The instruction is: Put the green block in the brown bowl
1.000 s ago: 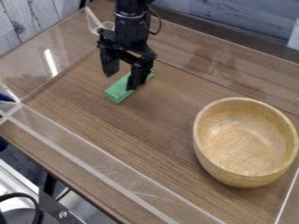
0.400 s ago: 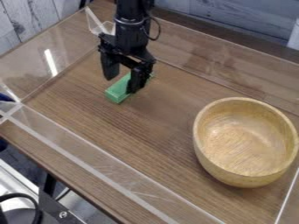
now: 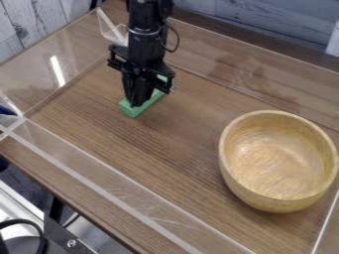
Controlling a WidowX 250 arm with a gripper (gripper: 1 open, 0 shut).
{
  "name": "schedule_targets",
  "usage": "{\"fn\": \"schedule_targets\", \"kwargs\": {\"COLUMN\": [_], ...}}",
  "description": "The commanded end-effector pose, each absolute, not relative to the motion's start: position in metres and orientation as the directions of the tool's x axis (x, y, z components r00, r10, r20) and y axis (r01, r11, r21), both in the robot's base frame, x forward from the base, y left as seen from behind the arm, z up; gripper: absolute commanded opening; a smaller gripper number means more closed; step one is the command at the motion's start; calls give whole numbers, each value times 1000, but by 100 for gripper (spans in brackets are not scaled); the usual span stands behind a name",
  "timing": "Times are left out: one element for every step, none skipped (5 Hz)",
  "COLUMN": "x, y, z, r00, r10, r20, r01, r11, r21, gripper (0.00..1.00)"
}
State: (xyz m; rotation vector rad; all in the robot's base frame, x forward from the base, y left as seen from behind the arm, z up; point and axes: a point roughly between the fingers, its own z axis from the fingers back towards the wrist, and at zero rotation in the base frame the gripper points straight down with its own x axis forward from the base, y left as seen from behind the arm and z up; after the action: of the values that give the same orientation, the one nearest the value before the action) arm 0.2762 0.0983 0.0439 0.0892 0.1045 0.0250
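The green block [image 3: 135, 106] lies on the wooden table at the left, a short bright green bar. My black gripper [image 3: 142, 94] comes straight down on its near half, and the fingers have closed on each other. The block still rests on the table surface. Off to the right, near the front, stands the brown bowl [image 3: 280, 160], large, round and of light wood, with nothing inside it. The gripper and block are well to the left of the bowl.
Clear plastic walls [image 3: 79, 159] run along the table's front and left sides. A grey planked wall [image 3: 34, 25] rises behind the table at the left.
The gripper has lowered onto the green block and its fingers have drawn together from wide apart to closed on each other. The block and bowl stay where they were.
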Motion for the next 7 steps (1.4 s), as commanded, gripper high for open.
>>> {"fn": "schedule_targets", "kwargs": {"x": [285,284,282,281,280,273,272], "y": [87,70,51,23,-5,13,39], "z": [71,82,105,125,127,123,120], "r00": [999,999,998,998,999,999,998], "r10": [42,52,42,25,-5,16,42], "r20": [-16,9,36,55,50,37,40], "r01": [-40,-52,-44,-26,5,-16,-43], "r11": [994,995,998,999,1000,1000,999], "r21": [98,83,55,22,2,2,2], "gripper": [0,0,0,0,0,0,0]}}
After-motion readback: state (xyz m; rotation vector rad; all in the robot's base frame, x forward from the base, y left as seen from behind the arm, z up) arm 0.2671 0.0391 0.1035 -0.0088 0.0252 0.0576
